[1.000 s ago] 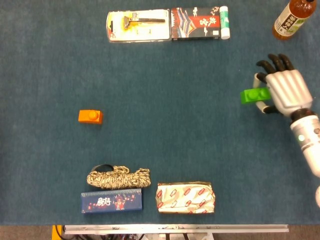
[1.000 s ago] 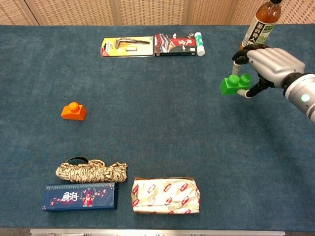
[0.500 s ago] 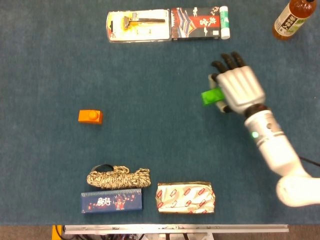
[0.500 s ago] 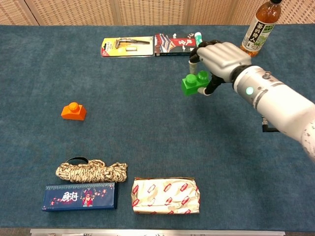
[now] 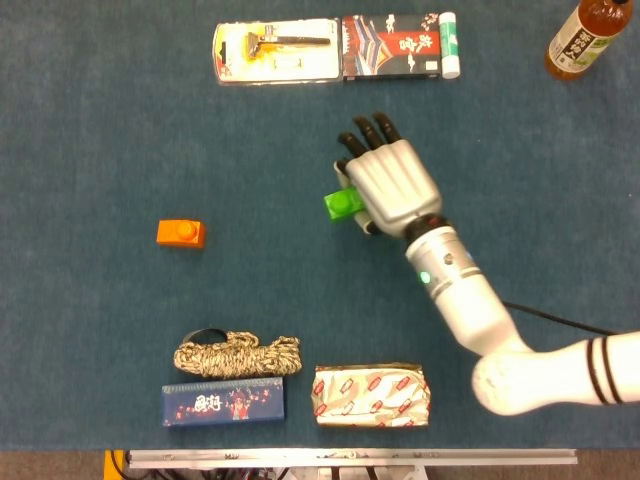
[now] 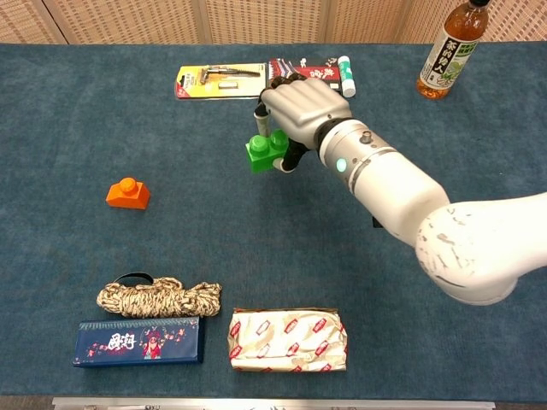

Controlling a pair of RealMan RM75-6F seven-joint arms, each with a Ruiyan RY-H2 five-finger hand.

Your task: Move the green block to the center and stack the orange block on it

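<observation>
My right hand (image 5: pixel 388 185) (image 6: pixel 299 109) grips the green block (image 5: pixel 342 204) (image 6: pixel 266 152) and carries it above the blue cloth near the middle of the table. The block's studs point up in the chest view. The orange block (image 5: pixel 180 233) (image 6: pixel 127 193) sits alone on the cloth far to the left of the hand, with its single stud up. My left hand is in neither view.
At the back lie a razor pack (image 5: pixel 275 52) (image 6: pixel 220 81) and a dark printed box (image 5: pixel 395 46) (image 6: pixel 306 77). A tea bottle (image 5: pixel 585 38) (image 6: pixel 448 48) stands at the back right. Near the front edge are a rope coil (image 5: pixel 236 355) (image 6: pixel 158 297), a blue box (image 5: pixel 222 402) (image 6: pixel 138 341) and a wrapped packet (image 5: pixel 371 394) (image 6: pixel 287 339).
My right hand has carried the green block leftward from the right edge to the table's middle. The arm now reaches well across. The orange block has not moved.
</observation>
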